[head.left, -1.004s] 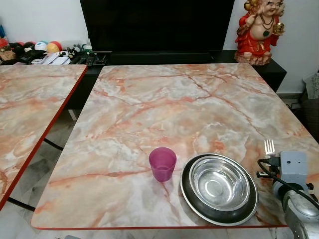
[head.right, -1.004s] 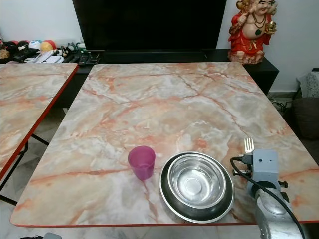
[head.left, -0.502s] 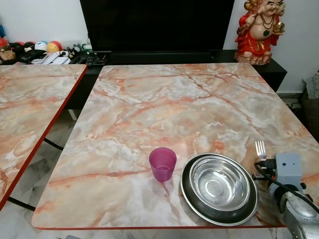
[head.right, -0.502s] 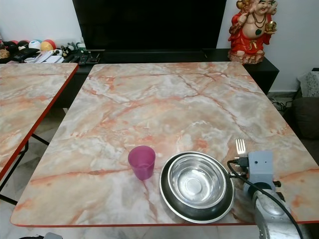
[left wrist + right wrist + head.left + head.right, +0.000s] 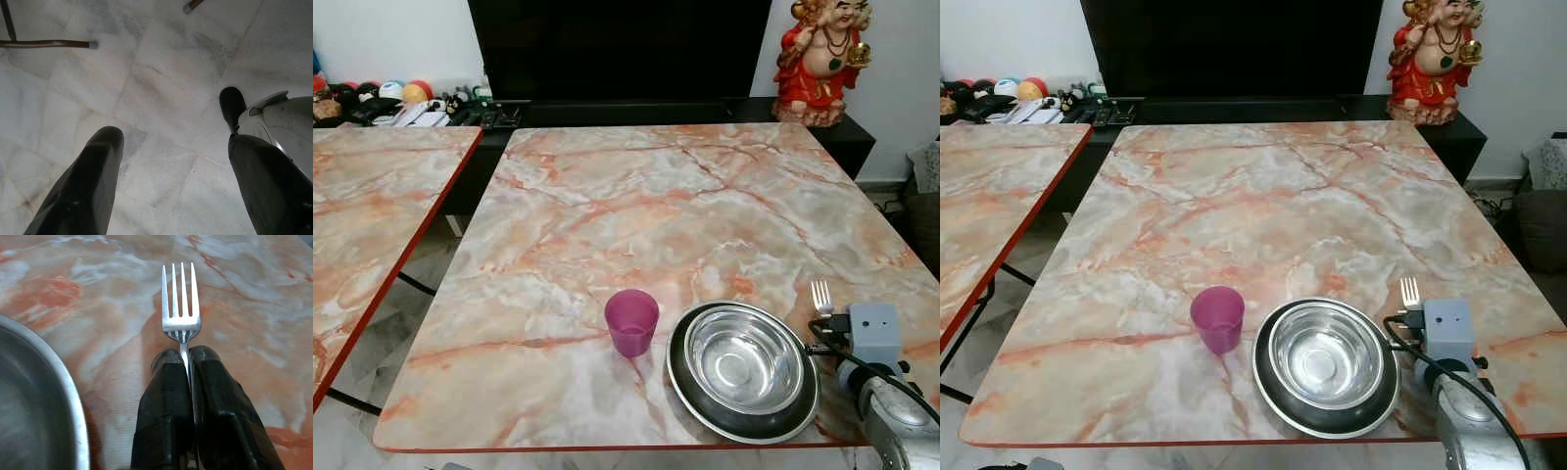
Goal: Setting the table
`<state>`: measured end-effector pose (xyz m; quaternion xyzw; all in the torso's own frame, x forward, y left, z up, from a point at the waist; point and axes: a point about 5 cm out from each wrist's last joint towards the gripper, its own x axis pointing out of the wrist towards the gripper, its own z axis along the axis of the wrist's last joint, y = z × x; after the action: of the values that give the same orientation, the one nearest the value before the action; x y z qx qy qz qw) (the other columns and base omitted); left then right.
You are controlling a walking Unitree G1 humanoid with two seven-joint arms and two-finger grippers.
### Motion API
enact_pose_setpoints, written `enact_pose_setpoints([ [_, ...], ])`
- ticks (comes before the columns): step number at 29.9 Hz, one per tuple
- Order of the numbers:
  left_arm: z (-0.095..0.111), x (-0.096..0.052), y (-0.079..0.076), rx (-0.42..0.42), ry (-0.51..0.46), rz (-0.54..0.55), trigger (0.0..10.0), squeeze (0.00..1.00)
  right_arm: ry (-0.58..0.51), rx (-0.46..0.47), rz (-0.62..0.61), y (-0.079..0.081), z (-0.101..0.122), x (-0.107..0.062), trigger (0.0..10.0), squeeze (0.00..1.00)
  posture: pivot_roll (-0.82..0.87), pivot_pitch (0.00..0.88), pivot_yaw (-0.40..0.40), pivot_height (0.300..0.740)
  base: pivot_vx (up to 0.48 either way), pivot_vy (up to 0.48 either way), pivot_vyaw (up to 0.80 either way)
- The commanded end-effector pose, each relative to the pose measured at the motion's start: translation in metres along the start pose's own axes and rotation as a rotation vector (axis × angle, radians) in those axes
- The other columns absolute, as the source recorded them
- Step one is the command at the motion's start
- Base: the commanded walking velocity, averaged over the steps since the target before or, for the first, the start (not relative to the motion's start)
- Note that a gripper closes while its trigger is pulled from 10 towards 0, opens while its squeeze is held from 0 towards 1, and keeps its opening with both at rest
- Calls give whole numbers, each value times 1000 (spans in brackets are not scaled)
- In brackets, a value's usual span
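A steel bowl (image 5: 742, 359) rests inside a dark plate (image 5: 697, 408) near the marble table's front edge. A purple cup (image 5: 631, 321) stands just left of them. My right gripper (image 5: 187, 363) is shut on the neck of a silver fork (image 5: 180, 304), whose tines point away over the table, just right of the plate rim (image 5: 73, 401). The fork tines (image 5: 820, 297) show ahead of the right wrist in the head view. My left gripper (image 5: 171, 142) hangs open over the white floor, holding nothing.
The marble table (image 5: 656, 215) stretches far ahead. A second marble table (image 5: 372, 206) stands to the left across a gap. A red figurine (image 5: 819, 61) and a black TV unit (image 5: 617, 49) are behind. Small clutter (image 5: 401, 103) lies at the back left.
My right arm has carried the fork leftward, closer to the plate's right rim. The cup, bowl and plate stay where they were.
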<state>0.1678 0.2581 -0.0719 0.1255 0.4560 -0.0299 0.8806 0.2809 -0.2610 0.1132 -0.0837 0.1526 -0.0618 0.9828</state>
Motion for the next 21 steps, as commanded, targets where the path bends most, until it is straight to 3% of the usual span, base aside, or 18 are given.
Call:
enact_pose_setpoints([
  [1, -7, -2, 4, 9, 28, 5, 10000, 0, 6, 8, 9, 3, -3, 1, 10000, 0, -35, 110, 55, 740, 0, 0, 0],
  [21, -7, -3, 6, 15, 27, 9, 10000, 0, 7, 21, -11, 2, -6, 6, 10000, 0, -31, 111, 60, 740, 0, 0, 0],
])
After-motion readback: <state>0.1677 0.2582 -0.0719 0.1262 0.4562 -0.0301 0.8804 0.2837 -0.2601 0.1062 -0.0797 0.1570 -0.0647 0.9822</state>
